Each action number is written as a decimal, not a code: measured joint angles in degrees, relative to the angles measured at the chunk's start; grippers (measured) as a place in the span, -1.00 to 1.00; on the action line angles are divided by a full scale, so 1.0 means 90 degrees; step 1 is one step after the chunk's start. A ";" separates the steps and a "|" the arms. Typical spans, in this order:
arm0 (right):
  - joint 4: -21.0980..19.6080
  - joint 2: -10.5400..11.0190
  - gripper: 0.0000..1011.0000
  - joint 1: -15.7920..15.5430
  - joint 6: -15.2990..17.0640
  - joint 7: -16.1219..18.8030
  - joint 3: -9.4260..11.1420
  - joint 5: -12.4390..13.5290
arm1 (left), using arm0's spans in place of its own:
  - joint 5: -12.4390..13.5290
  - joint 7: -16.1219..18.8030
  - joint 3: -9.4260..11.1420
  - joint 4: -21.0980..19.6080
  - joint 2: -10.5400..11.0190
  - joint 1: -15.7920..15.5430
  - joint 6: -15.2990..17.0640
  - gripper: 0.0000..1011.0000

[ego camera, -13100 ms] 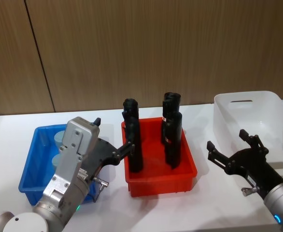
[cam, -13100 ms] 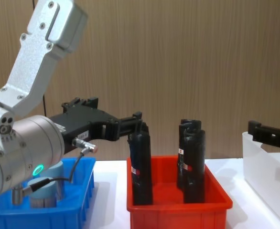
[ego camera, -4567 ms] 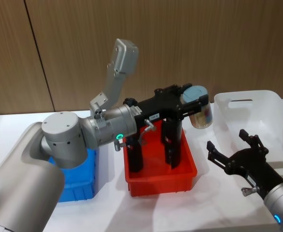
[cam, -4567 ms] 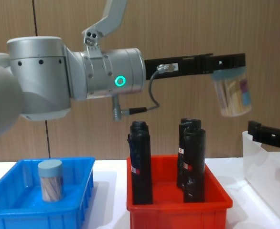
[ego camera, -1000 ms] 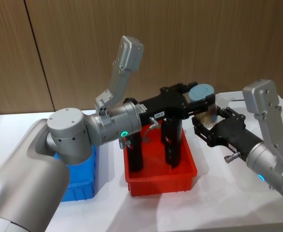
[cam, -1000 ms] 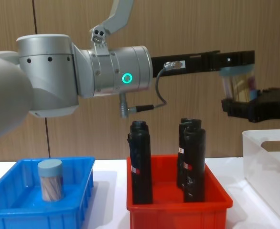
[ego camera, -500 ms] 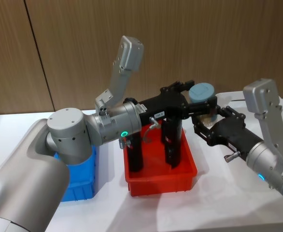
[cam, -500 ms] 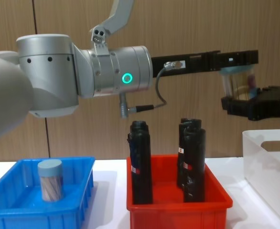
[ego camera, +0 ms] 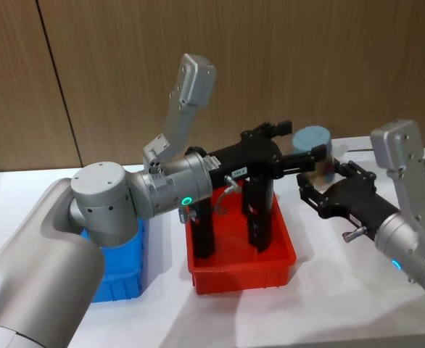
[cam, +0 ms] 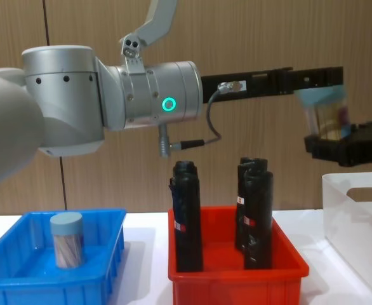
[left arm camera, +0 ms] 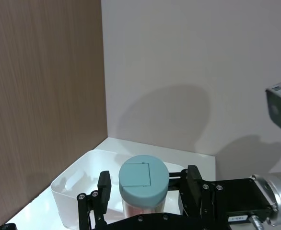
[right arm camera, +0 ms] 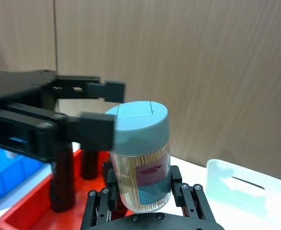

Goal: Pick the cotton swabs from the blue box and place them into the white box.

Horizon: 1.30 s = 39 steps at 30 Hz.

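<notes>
The small clear jar of cotton swabs with a pale blue round lid (right arm camera: 138,143) is high in the air. It hangs between the red plastic bin (cam: 237,279) and the tall see-through white box (cam: 351,232) on the right. The right tool (ego camera: 323,176) is closed on the lower part of the jar. The left tool (ego camera: 301,141) is open. Its black fingers (left arm camera: 104,184) stand one on each side of the lid, with a gap, not touching it.

The jar looks light and hard, with smooth round sides. I think it could slip or turn if the hold is loose. Low on the body looks like a good place to hold it. The lid is a poor place, since it might pop off and spill the thin sticks. The jar is best carried upright.

A second jar (cam: 66,240) stands in the bright blue box (cam: 115,270) at the left end of the white surface (cam: 146,267). Tall black wrapped rolls (cam: 187,216) stand in the red bin.

Some things are hard to see. In the head view the big left arm hides most of the blue box, so I cannot tell if more jars sit at its near end. In the chest view the white box is cut off at the right edge, and its inside is hidden.
</notes>
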 joint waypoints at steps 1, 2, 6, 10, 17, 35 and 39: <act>0.0024 0.0001 0.26 0.0008 0.0000 -0.0016 0.0007 0.0000 | 0.0000 0.0000 0.0000 0.0000 0.0000 0.0000 0.0000 0.99; 0.0075 0.0003 0.26 0.0027 0.0000 -0.0049 0.0021 0.0000 | 0.0000 0.0000 0.0000 0.0000 0.0000 0.0000 0.0000 0.99; 0.0242 0.0016 0.26 0.0087 0.0000 -0.0146 0.0073 0.0000 | 0.0000 0.0000 0.0000 0.0000 0.0000 0.0000 0.0000 0.99; 0.0473 0.0036 0.26 0.0177 0.0000 -0.0273 0.0149 0.0008 | 0.0000 0.0000 0.0000 0.0000 0.0000 0.0000 0.0000 0.99; 0.0902 0.0079 0.26 0.0360 0.0000 -0.0481 0.0294 0.0032 | 0.0000 0.0000 0.0000 0.0000 0.0000 0.0000 0.0000 0.99; 0.2205 0.0125 0.26 0.0961 0.0012 -0.0733 0.0602 0.0196 | 0.0000 0.0000 0.0000 0.0000 0.0000 0.0000 0.0000 0.99; 0.2420 0.0126 0.32 0.1059 0.0011 -0.0734 0.0642 0.0257 | 0.0000 0.0000 0.0000 0.0000 0.0000 0.0000 0.0000 0.99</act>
